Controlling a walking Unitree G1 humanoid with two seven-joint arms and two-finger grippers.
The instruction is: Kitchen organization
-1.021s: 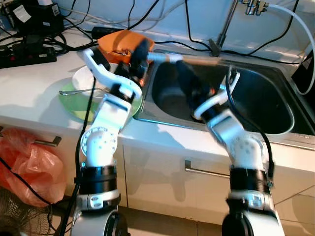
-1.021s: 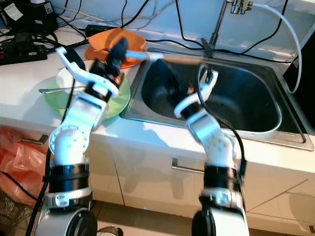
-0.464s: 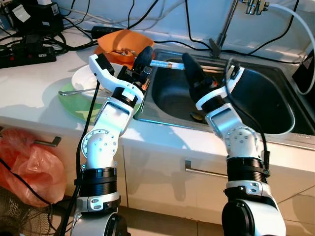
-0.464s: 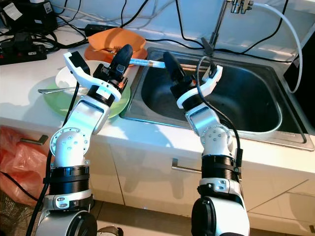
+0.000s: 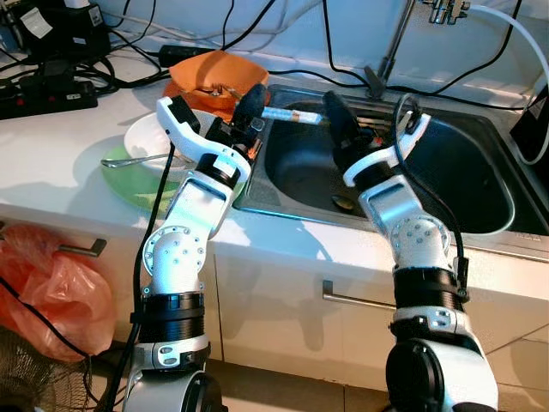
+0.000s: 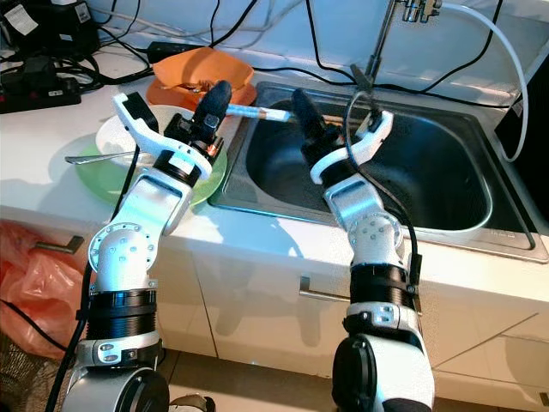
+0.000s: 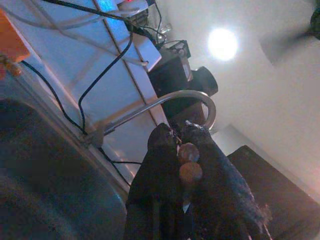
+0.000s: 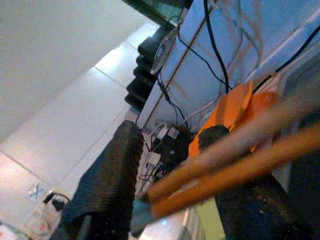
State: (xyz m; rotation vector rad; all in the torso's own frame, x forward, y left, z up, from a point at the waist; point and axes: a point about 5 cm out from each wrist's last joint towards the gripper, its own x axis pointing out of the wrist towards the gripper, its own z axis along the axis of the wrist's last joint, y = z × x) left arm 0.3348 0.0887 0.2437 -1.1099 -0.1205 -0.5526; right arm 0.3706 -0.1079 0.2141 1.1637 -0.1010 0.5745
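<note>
One round green plate [image 5: 137, 184] with one white bowl [image 5: 146, 137] and one metal spoon [image 5: 129, 160] is seen far left. Two wooden chopsticks [image 5: 292, 114] are clamped by the left gripper [image 5: 249, 101] over one steel sink [image 5: 463, 184]; the right gripper [image 5: 334, 116] is spread around them.

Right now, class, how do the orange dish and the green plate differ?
The orange dish sits further back, by the cables; the green plate lies nearer the counter's front edge. The green plate carries a white bowl with a spoon; the orange dish holds scraps. Both rest on the counter left of the sink.
</note>
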